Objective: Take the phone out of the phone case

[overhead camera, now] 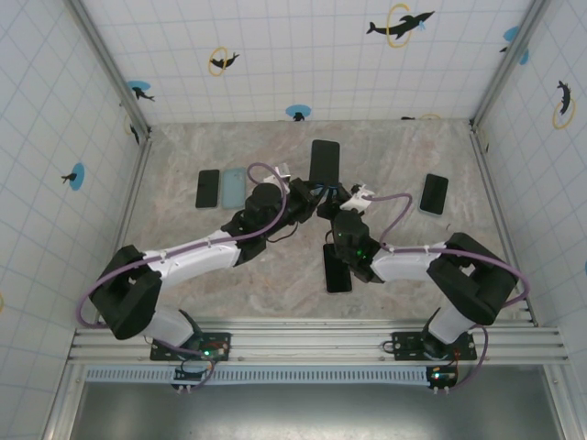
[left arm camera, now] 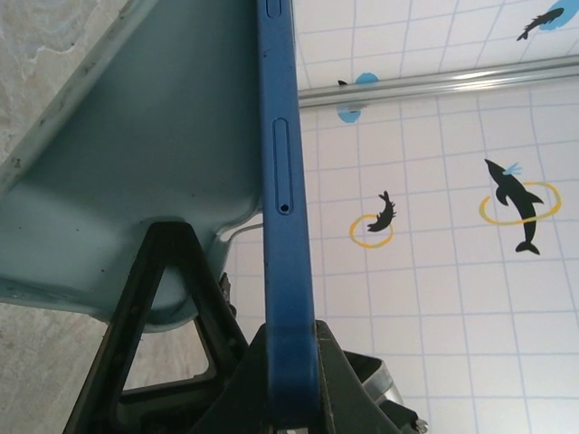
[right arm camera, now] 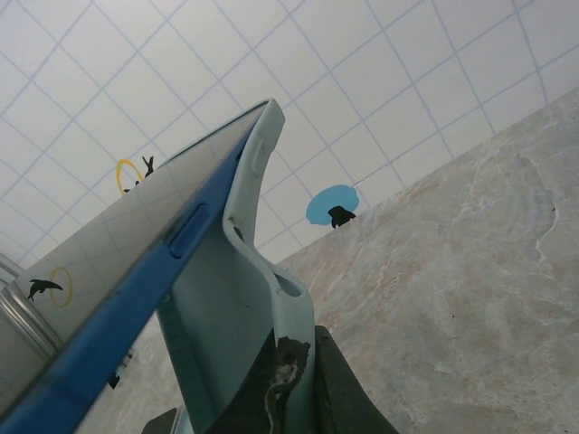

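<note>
Left gripper (left arm camera: 288, 375), closed: its dark fingers (left arm camera: 342, 384) clamp the bottom of the blue side rail of the phone (left arm camera: 285, 208), which rises on edge straight out of the jaws. Right gripper (right arm camera: 303, 366), closed: a scuffed finger (right arm camera: 282, 371) and its opposite pinch the pale blue wall of the phone case (right arm camera: 235, 316), which is bowed away from the phone's blue rail (right arm camera: 136, 280) along one long side. In the left wrist view the case (left arm camera: 136, 181) spreads to the left of the rail, its lower rim passing behind the triangular finger; whether any corner remains seated on the phone cannot be told from these angles. In the overhead view the two grippers meet at mid-table, and the phone (overhead camera: 324, 162) is held above the marble-patterned table (overhead camera: 275, 302), dark face upward. Lying flat on the table: a black handset (overhead camera: 208, 188) just beside a pale blue one (overhead camera: 233, 186) at left, a third handset (overhead camera: 434, 193) at right, and a dark handset (overhead camera: 337, 268) beside the right forearm.
</note>
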Action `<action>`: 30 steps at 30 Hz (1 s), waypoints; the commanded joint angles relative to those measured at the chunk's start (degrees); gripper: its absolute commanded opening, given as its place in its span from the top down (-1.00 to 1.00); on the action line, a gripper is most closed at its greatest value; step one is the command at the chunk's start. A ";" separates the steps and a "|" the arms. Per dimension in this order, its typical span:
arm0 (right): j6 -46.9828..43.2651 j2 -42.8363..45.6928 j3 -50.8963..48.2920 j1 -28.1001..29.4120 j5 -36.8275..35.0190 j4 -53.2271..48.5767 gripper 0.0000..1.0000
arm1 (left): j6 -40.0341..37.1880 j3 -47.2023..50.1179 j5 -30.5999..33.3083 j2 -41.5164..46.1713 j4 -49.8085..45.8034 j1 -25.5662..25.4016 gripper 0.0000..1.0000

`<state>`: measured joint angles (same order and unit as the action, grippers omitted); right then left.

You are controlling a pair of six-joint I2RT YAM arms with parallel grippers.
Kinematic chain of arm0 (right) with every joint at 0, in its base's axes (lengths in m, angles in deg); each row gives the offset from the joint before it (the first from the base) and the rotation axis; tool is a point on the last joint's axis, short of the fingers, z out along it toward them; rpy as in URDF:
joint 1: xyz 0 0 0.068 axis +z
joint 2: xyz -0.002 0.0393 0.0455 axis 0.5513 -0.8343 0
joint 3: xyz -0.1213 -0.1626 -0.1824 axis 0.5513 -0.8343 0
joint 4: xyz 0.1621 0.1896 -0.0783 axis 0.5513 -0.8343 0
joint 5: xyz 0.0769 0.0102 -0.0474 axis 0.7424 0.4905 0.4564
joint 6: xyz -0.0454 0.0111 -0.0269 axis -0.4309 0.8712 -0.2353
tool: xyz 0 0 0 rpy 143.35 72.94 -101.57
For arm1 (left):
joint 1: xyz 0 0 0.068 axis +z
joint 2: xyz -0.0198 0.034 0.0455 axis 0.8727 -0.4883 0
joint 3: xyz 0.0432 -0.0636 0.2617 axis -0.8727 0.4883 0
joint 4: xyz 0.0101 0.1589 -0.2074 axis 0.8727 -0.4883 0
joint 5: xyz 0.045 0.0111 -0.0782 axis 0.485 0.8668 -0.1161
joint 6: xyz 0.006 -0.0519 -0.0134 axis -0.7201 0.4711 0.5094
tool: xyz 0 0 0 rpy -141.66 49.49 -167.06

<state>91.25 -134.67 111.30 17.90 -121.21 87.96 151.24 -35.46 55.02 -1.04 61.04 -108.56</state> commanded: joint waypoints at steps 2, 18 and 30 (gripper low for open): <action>-0.53 1.34 -3.39 -3.35 -5.64 -5.88 1.00 | -3.84 -0.84 1.93 5.41 5.63 2.04 1.00; 0.38 8.29 -7.70 -4.75 0.70 -0.34 1.00 | -3.08 0.31 0.52 5.68 6.28 3.73 1.00; 0.45 10.06 -8.78 -5.99 3.22 -0.30 1.00 | -3.72 0.23 -0.95 6.78 4.37 4.90 1.00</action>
<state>92.67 -125.95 104.41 15.12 -110.87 90.49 152.31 -33.88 48.27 2.26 61.00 -106.73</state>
